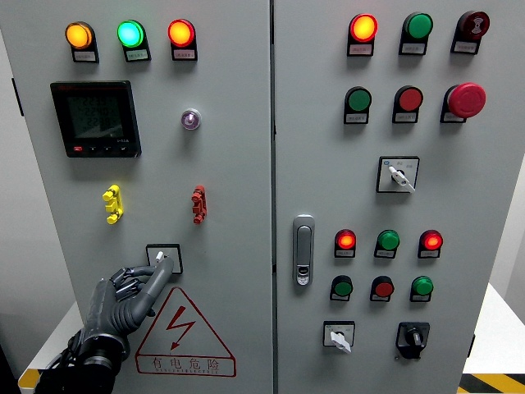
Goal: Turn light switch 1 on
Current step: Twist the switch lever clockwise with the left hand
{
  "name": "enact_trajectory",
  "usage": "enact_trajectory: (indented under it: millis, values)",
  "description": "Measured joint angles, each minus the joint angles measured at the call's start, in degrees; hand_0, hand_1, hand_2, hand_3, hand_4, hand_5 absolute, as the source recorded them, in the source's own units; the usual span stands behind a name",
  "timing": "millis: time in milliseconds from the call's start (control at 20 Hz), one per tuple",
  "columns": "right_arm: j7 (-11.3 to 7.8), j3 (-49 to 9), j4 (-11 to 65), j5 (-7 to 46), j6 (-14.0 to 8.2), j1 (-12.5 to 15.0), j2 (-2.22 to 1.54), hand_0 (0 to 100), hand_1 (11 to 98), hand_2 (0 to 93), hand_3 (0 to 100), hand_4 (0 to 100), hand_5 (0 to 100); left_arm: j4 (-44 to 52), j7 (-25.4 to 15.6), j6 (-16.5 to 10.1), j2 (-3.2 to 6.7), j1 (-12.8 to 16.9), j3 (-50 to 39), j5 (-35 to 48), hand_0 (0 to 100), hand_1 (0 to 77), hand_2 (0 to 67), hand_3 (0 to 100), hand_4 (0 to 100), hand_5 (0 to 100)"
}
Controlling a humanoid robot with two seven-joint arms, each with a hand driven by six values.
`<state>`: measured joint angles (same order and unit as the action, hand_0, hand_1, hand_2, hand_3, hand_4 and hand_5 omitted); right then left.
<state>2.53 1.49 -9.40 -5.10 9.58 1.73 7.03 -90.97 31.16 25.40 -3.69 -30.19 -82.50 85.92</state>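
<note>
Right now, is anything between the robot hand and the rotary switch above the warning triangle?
No. In the head view the left robot hand already has a fingertip at the rotary switch.

Looks like an industrial plant room: grey electrical cabinet (246,164) packed with indicator lamps (130,34), a red emergency stop (467,100), high-voltage warning sticker (182,332).

bare panel (234,164) around switch (163,258), red clip (198,204) above
</note>
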Motion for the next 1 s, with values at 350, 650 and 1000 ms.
enact_trajectory:
  millis: [350,650,1000]
  values:
    - [0.00,0.0,0.0,0.0,0.0,0.0,0.00,0,22.6,0.0,11,23,15,0.8,0.5,0.0,0.05,-1.0,0.4,0.3,0,58.2,50.3,89,100,75]
    - [-0.05,0.0,0.0,0.0,0.0,0.0,0.00,0,22.6,0.0,11,23,15,0.9,0.9,0.0,0.00,-1.2,0.5,0.3,1,57.7,50.3,89,100,75]
    - [0.00,0.0,0.0,0.0,0.0,0.0,0.00,0,22.6,0.0,11,23,15,1.1,0.9,0.4,0.35,-1.3,0.5,0.3,9,56.6,50.1,89,100,75]
